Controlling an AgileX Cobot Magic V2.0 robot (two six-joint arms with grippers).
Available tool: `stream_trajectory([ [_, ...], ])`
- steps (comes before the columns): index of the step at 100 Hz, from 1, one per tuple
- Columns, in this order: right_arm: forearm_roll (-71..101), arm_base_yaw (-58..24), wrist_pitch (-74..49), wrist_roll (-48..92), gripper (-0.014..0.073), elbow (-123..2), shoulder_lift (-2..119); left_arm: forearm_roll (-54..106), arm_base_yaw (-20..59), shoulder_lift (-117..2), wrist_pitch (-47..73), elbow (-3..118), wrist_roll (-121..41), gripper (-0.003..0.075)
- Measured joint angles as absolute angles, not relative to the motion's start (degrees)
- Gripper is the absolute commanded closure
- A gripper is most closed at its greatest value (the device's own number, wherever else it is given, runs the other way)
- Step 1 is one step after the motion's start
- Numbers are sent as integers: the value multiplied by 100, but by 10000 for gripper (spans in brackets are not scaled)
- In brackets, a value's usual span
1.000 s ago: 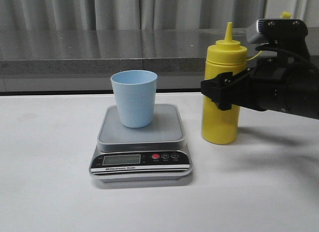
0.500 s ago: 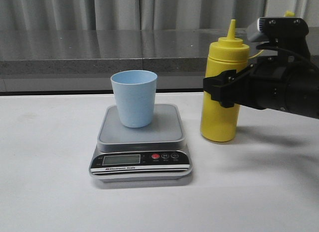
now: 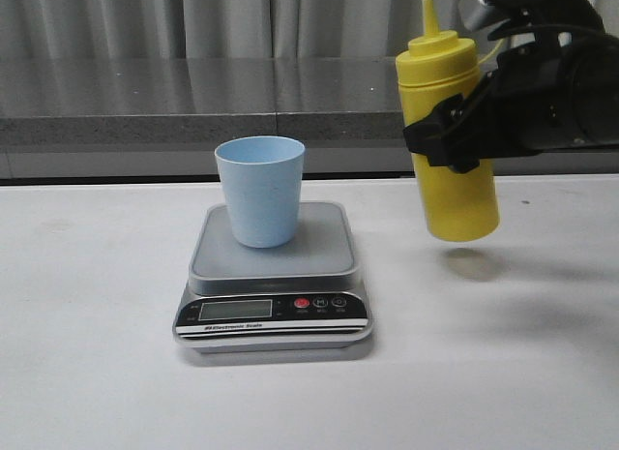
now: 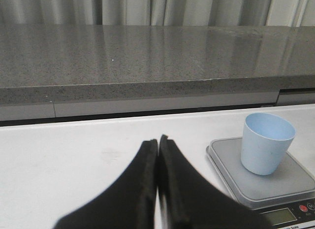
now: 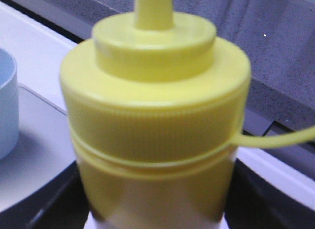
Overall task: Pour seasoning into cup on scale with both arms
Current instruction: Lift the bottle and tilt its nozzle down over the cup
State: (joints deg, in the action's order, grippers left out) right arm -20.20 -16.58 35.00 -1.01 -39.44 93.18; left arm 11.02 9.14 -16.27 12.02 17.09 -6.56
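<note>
While the right gripper (image 3: 455,140) clamps the bottle (image 3: 448,131) clear of the table (image 3: 97,353), right of the scale (image 3: 274,281), the cup (image 3: 260,191) stands on it. Left gripper (image 4: 158,155): fingers together.

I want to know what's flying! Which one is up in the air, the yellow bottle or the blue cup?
The yellow bottle. The right gripper holds it off the table, its shadow underneath. The blue cup stands on the scale.
</note>
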Motion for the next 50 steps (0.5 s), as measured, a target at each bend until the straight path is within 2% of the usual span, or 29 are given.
stream_trajectory([
  [50, -4107, -2466, 269, -61, 361, -5477, 9143, 1102, 914, -1627, 1202, 1709, -656, 740],
])
